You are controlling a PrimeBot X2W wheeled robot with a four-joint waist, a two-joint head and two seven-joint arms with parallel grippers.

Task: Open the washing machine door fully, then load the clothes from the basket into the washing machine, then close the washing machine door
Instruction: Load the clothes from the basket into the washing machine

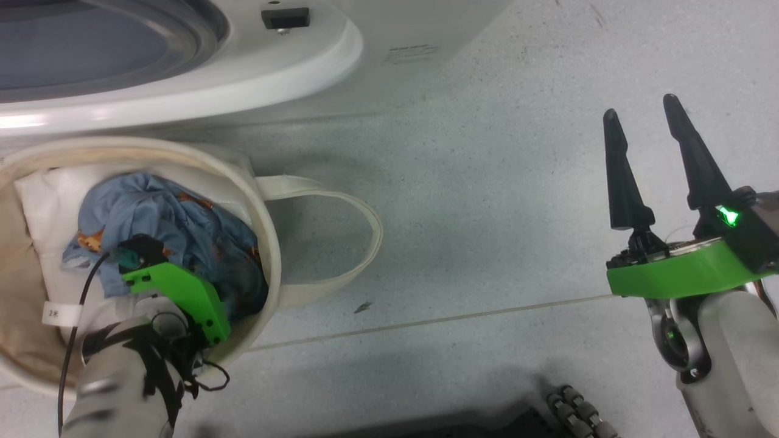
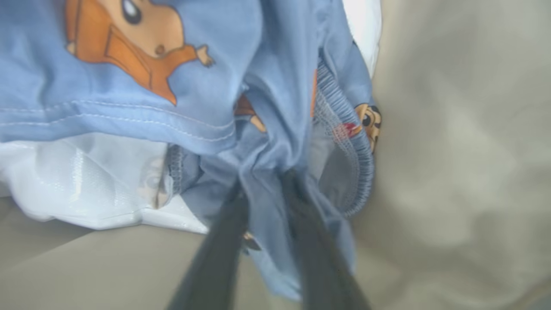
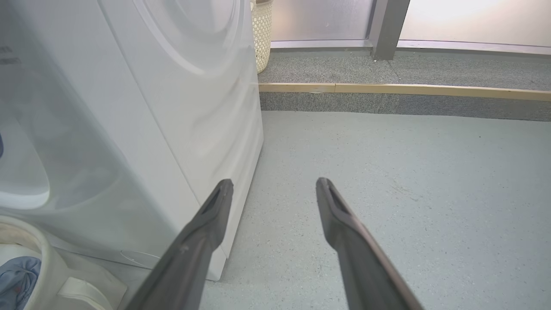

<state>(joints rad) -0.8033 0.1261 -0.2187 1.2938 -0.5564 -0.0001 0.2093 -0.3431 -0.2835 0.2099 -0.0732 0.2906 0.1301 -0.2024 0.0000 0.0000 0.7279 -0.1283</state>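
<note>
Ok, status: left gripper [image 2: 264,183] is down inside the basket [image 1: 268,243], jaws narrow with a fold of the clothes [image 1: 182,225] bunched between the tips. Looks like a pinch on the blue bear-print fabric, creases converging at the tips. The clothes lie directly under and ahead of that gripper, on top of a plain white bundle [image 2: 86,181], on the basket's right side near the wall. It's a crumpled heap w/ no real long axis; the pinched fold runs roughly along the fingers. Left arm is the near one by far. Right gripper [image 1: 641,109] hangs wide open and empty over bare floor [image 1: 487,182], well apart from the basket. Washing machine door [image 1: 243,73] stands open just beyond the basket's far rim, so my guess is the next move is lift, then carry fwd toward the washing machine [image 3: 172,107]; drum mouth isn't in view, can't confirm the line. One loop handle [image 1: 365,243] flops out to the right, possible snag. Floor is flat speckled grey; raised step w/ wood edging further back.
</note>
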